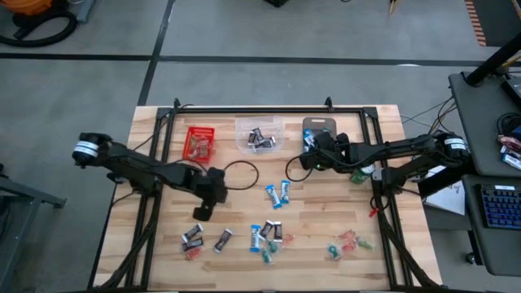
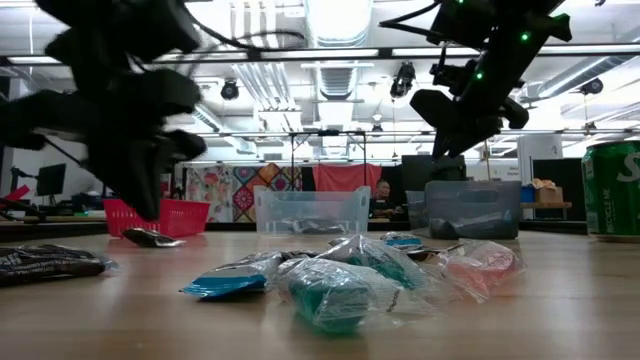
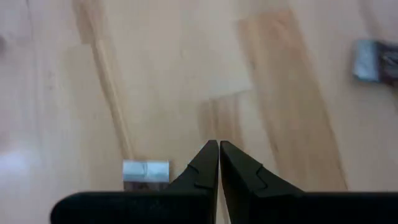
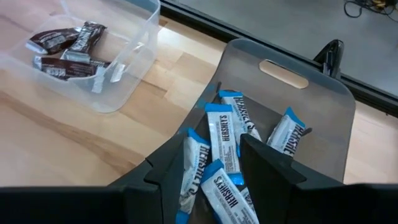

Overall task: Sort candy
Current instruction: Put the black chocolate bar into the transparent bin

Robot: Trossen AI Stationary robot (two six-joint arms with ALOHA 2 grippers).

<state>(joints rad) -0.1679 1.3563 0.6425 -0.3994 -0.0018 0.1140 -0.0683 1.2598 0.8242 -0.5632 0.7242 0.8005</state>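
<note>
Wrapped candy lies scattered on the wooden table: blue-and-white pieces [image 1: 277,194], dark ones [image 1: 193,238] and red and green ones [image 1: 346,242]. My left gripper [image 3: 219,149] is shut with nothing between its fingers, above the table's left half [image 1: 203,207]. A dark candy [image 2: 150,238] lies on the table below it, and its silver wrapper end [image 3: 146,171] shows beside the fingers. My right gripper [image 4: 217,149] stands open above the grey bin [image 4: 323,118], in which several blue-and-white candies [image 4: 222,134] lie. In the clear bin [image 4: 124,81] are dark candies [image 4: 62,53].
The red bin [image 1: 199,142], the clear bin [image 1: 259,134] and the grey bin [image 1: 319,129] stand in a row at the table's far edge. A loop of black cable [image 1: 240,173] hangs from my left arm near the middle. A green can [image 2: 612,190] stands on the right.
</note>
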